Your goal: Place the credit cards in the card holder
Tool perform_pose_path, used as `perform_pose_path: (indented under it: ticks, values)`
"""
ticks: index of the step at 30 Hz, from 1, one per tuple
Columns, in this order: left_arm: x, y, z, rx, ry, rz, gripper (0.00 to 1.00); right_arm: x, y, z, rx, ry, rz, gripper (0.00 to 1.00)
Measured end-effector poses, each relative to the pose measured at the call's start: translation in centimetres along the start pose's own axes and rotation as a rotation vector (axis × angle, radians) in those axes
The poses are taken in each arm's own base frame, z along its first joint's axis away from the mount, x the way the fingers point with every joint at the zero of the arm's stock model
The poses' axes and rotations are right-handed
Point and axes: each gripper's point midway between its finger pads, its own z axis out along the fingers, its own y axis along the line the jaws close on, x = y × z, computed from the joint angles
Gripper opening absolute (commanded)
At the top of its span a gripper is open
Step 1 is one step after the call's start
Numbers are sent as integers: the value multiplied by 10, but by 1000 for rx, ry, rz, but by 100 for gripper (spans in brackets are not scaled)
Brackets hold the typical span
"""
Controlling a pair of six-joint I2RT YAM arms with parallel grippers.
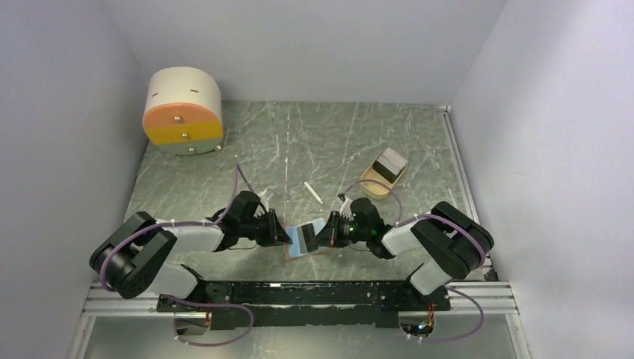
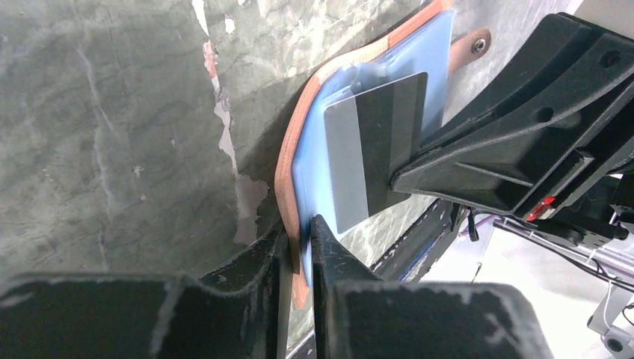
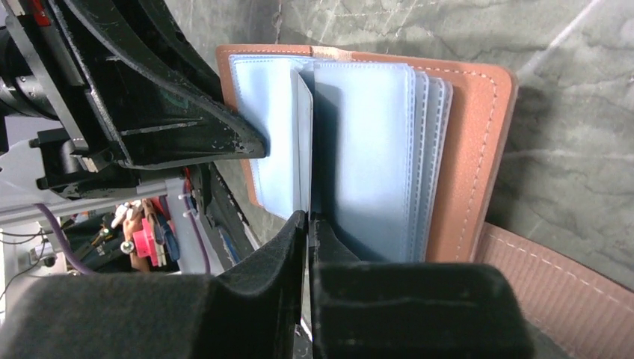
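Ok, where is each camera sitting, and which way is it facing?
Top external: above and behind the robot, looking down on the table; left arm and right arm show, meeting at the card holder.
Left wrist: on the left arm, looking along the left gripper, shut on the holder's edge, toward the right gripper holding a credit card.
Right wrist: on the right arm, looking along its gripper at the holder's blue sleeves.
Shared: both wrist views show card, holder and the opposite gripper.

lab bench (image 1: 299, 142), plain white walls (image 1: 314, 45)
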Motion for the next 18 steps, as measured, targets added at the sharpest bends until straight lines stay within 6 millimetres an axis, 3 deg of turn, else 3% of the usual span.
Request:
perform_pose_path:
  ticks: [4,18]
  values:
    - [0,-2,0,14,-1,3,19,-1,-4,3,34,20,-9,24]
    - [-1,-10,0,54,1,13,19,-25,-14,-10,221,-33,-106,32]
